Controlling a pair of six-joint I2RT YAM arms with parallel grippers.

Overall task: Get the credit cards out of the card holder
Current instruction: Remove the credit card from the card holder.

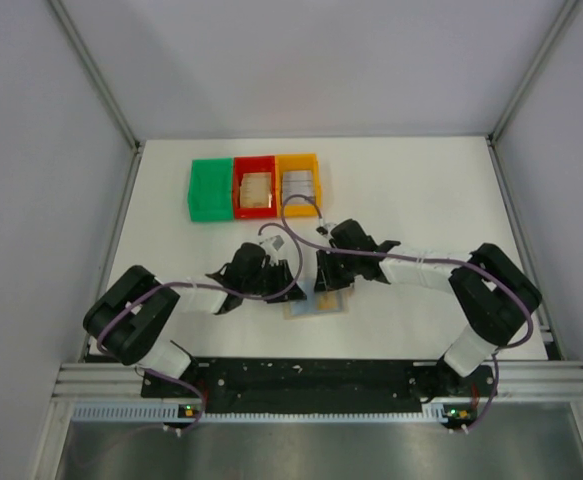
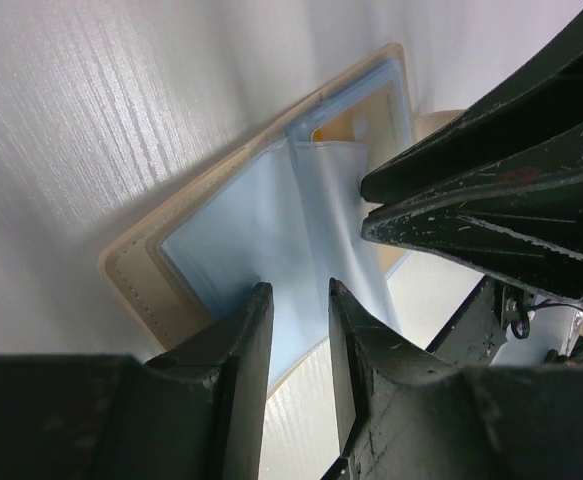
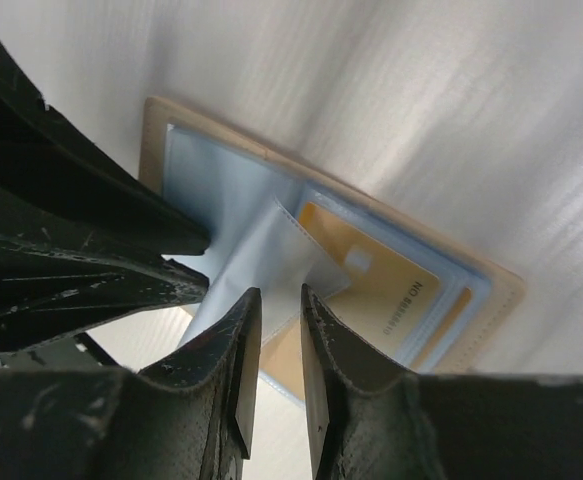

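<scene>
The card holder lies open on the table between my grippers, tan outside with blue-grey clear sleeves inside. A tan credit card sits in a sleeve on its right half. A loose sleeve leaf stands up at the fold. My left gripper hovers over the left half, jaws a narrow gap apart with nothing between the pads. My right gripper is at the leaf's edge, jaws also a narrow gap apart and empty. The tips of both grippers nearly meet over the fold.
Three bins stand in a row at the back: a green bin, a red bin with tan cards in it, and an orange bin with grey cards. Grey walls enclose the table on three sides.
</scene>
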